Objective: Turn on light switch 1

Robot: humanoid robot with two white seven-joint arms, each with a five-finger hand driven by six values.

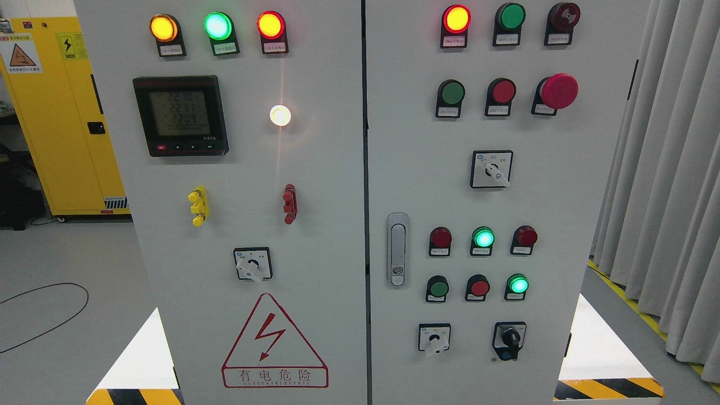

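Grey control cabinet (315, 225) fills the view, its rotary switches (253, 264) untouched; which one is light switch 1 cannot be told. Neither robot hand is in view, so reaching has not begun; next, an arm must rise toward the panel

Ctrl cabinet (315, 169), lit lamps, rotary switches

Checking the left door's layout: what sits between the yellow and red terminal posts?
Nothing: in the head view, bare grey panel separates the yellow post from the red post.
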